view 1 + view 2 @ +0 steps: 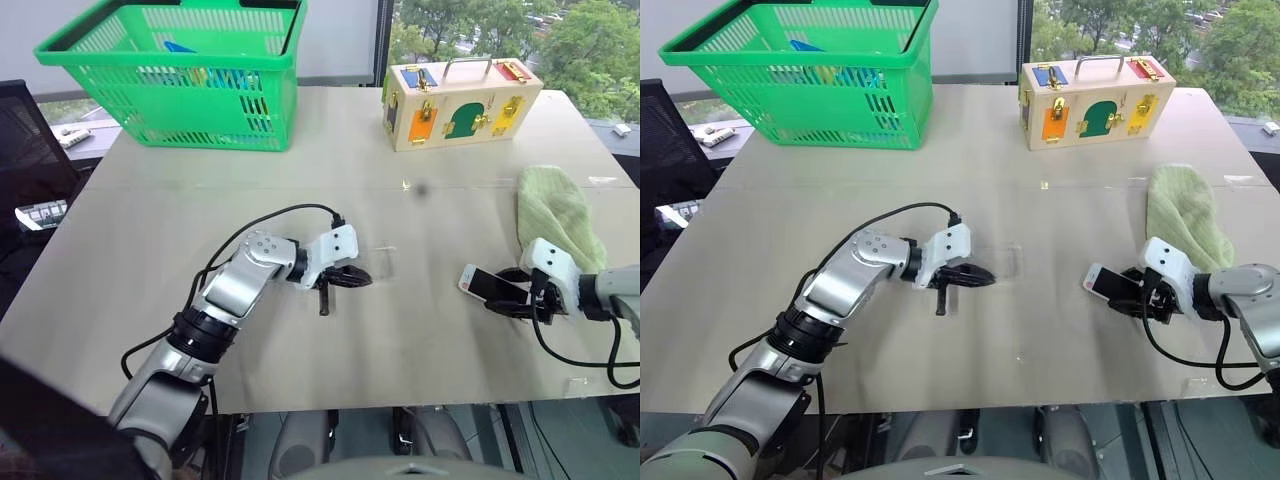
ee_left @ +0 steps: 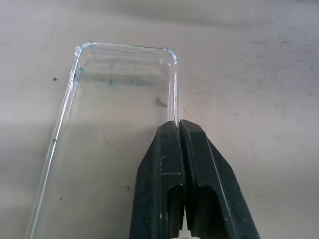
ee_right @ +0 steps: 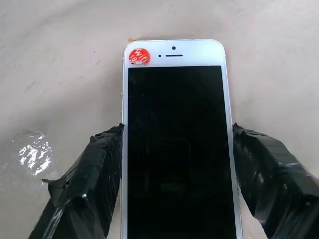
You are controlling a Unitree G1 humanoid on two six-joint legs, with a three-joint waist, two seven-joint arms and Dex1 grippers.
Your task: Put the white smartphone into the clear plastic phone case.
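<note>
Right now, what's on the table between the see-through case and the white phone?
Nothing: in the left eye view, just bare table lies between the clear case and the white phone.

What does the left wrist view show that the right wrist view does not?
The left wrist view has the clear plastic phone case lying on the table, with the left gripper shut on its side wall. The right wrist view has the white smartphone between the right gripper's fingers, screen up, a red sticker near its top corner. Both show the pale tabletop.
</note>
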